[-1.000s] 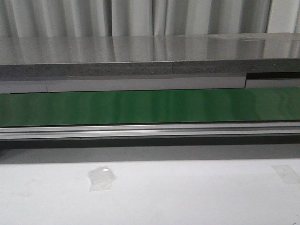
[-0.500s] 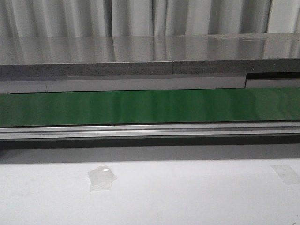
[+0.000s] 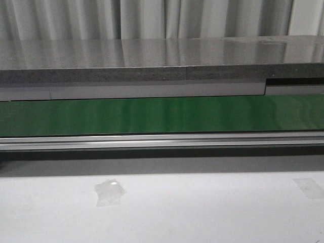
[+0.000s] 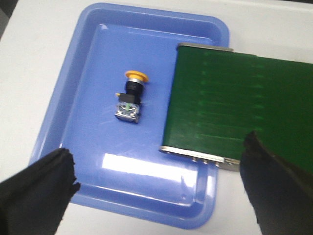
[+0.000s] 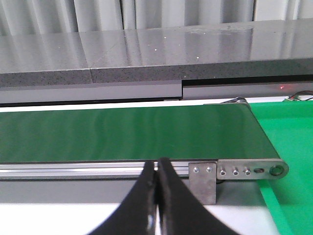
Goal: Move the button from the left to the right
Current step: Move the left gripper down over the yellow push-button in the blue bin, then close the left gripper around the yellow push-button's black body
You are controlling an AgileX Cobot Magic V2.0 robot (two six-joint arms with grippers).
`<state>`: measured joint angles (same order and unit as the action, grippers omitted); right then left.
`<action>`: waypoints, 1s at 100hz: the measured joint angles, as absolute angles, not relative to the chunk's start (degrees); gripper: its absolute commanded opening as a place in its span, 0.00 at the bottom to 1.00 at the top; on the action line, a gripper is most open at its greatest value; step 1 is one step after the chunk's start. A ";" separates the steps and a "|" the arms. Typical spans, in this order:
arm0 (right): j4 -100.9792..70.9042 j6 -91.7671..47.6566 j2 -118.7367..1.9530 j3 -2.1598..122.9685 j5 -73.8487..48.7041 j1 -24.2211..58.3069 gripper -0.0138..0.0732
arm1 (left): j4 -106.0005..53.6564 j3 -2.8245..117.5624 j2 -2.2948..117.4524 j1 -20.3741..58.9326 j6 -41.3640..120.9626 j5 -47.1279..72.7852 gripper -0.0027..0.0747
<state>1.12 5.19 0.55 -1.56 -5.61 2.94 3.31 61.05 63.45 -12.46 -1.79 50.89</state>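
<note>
The button (image 4: 131, 96), orange-yellow cap on a dark body, lies on its side inside a blue tray (image 4: 73, 98), seen only in the left wrist view. My left gripper (image 4: 159, 188) is open wide and empty, its fingers (image 4: 36, 191) hanging above the tray's edge, well apart from the button. The green conveyor belt's end (image 4: 234, 117) overlaps the tray. My right gripper (image 5: 156, 169) is shut and empty, in front of the belt's rail (image 5: 73, 169). Neither gripper shows in the front view.
The green conveyor belt (image 3: 162, 115) runs across the front view, with a metal rail (image 3: 162, 140) before it and a grey ledge (image 3: 152, 61) behind. A scrap of clear tape (image 3: 109, 191) lies on the white table. A green surface (image 5: 288, 147) adjoins the belt's right end.
</note>
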 measured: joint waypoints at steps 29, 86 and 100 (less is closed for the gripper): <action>1.12 5.19 0.55 -1.56 -5.61 2.94 0.08 | 1.50 74.17 82.79 -19.97 4.17 50.29 0.89; 1.12 5.19 0.55 -1.56 -5.61 2.94 0.08 | -3.05 80.79 105.16 -21.37 10.63 45.72 0.89; 1.12 5.19 0.55 -1.56 -5.61 2.94 0.08 | -3.10 80.79 107.38 -21.37 10.69 45.10 0.89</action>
